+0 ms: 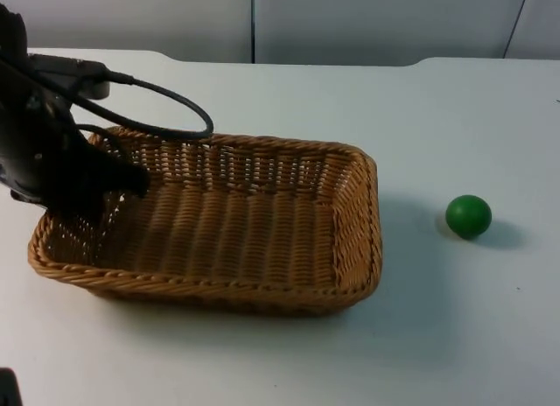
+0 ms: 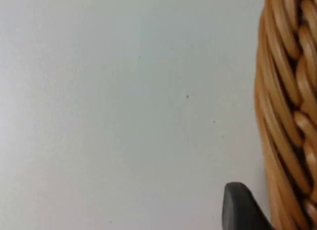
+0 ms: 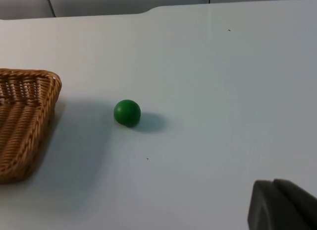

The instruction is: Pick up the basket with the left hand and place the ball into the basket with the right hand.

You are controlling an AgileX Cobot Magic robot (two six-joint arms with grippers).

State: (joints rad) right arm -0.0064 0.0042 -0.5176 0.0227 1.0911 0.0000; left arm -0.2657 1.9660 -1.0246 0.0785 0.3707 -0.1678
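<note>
A brown wicker basket [image 1: 262,222] sits left of centre, resting on the white table. My left gripper [image 1: 103,194] is at the basket's left end, closing across the rim, with one finger inside the wall. In the left wrist view the other fingertip [image 2: 241,210] lies just outside the woven rim [image 2: 287,116]. A small green ball [image 1: 468,216] rests on the table to the right of the basket, apart from it. In the right wrist view my right gripper [image 3: 285,206] waits well short of the ball [image 3: 127,113], with the basket's corner [image 3: 25,121] off to the left.
The white table [image 1: 455,117] runs back to a grey partition wall [image 1: 350,21]. Open table surface surrounds the ball on all sides. The basket holds nothing.
</note>
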